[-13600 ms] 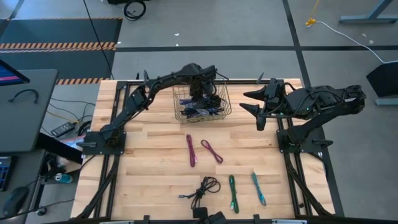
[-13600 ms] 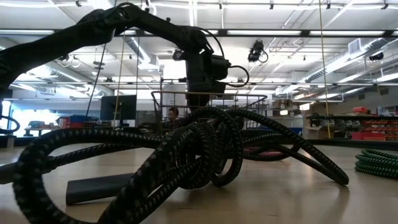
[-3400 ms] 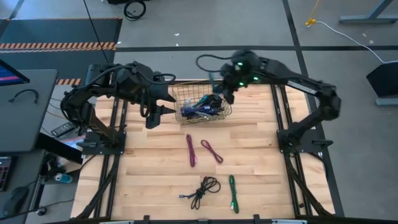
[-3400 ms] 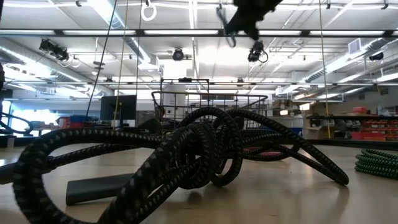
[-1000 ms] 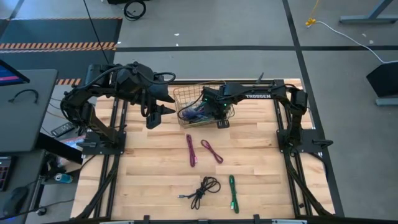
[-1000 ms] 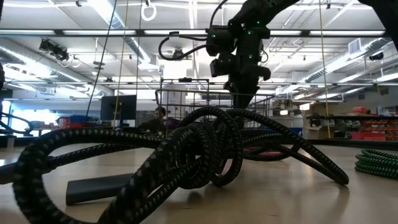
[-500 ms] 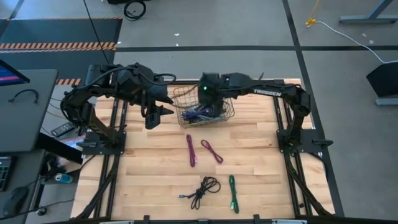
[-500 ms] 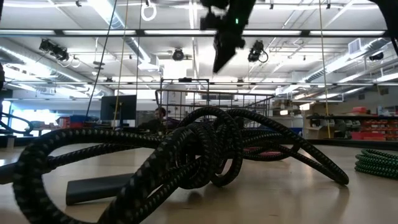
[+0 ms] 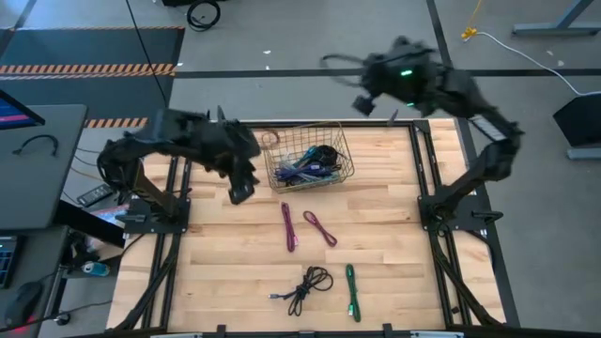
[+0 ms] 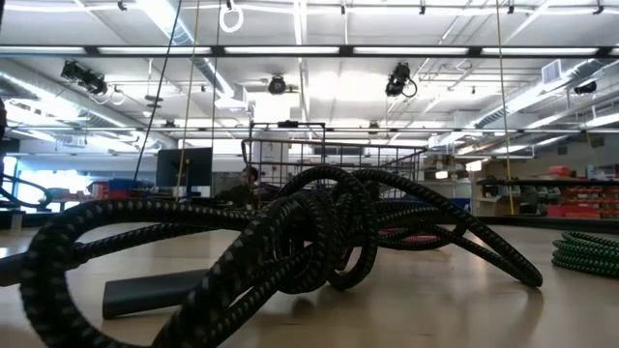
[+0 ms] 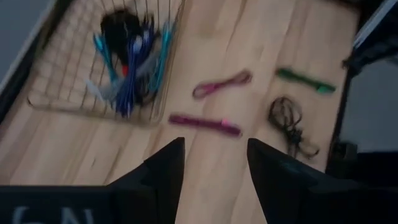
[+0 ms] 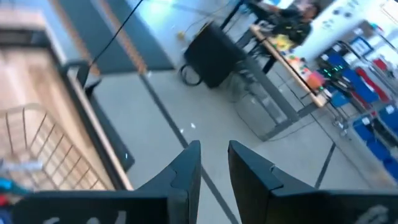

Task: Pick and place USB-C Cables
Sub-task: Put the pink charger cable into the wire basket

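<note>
The wire basket [image 9: 307, 161] stood at the far middle of the desk [image 9: 394, 244] and already held a tangle of USB-C cables [image 9: 305, 169] — blue, teal, purple and black among them. Four more lay loose on the wood nearer the camera side: a magenta cable [image 9: 288, 226] stretched straight, a purple cable [image 9: 319, 227] just beside it, a black cable [image 9: 307, 285] coiled loosely, and a green cable [image 9: 351, 291] near that one. In the low view the black cable [image 10: 290, 251] filled the foreground.

The left gripper [image 9: 240, 184] hung beside the basket's left wall, over bare desk; in its wrist view its fingers [image 11: 163, 167] stood apart with nothing between them, looking toward the loose cables. The right gripper [image 9: 365, 102] was raised high beyond the desk's far edge, and its fingers [image 12: 184, 168] showed a narrow gap and held nothing.

By my reading, the job was well past halfway — most cables sat in the basket, four were left to collect, and neither arm carried one at this moment.
</note>
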You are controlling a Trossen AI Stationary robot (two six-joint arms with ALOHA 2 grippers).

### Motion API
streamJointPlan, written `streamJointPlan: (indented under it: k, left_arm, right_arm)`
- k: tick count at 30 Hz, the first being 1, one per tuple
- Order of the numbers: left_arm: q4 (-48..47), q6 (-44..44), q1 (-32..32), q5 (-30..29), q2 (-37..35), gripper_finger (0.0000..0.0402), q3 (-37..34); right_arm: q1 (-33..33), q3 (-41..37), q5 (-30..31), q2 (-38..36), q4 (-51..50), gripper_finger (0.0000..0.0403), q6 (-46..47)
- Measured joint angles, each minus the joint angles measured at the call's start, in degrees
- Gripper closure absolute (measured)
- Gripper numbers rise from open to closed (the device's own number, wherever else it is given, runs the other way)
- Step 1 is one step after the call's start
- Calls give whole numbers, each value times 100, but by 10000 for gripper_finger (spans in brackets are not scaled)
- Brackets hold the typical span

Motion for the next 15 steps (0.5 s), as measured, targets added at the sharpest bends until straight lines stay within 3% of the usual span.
streamJointPlan:
  k: [4, 8, 11, 15]
  left_arm:
    - [179, 81, -261, -233, -6, 231, -1144]
    - [528, 964, -552, -268, 5, 237, -2584]
    - [1349, 1896, -784, -234, 6, 237, -3753]
    - [3130, 3573, -1124, -60, 7, 237, -5084]
  right_arm:
    - [-46, 0, -50, -537, -36, 315, 312]
    - [-31, 0, -450, -904, -31, 315, 362]
    - [-32, 0, -740, -1023, -35, 315, 582]
    - [-32, -2, -845, -1057, -39, 315, 605]
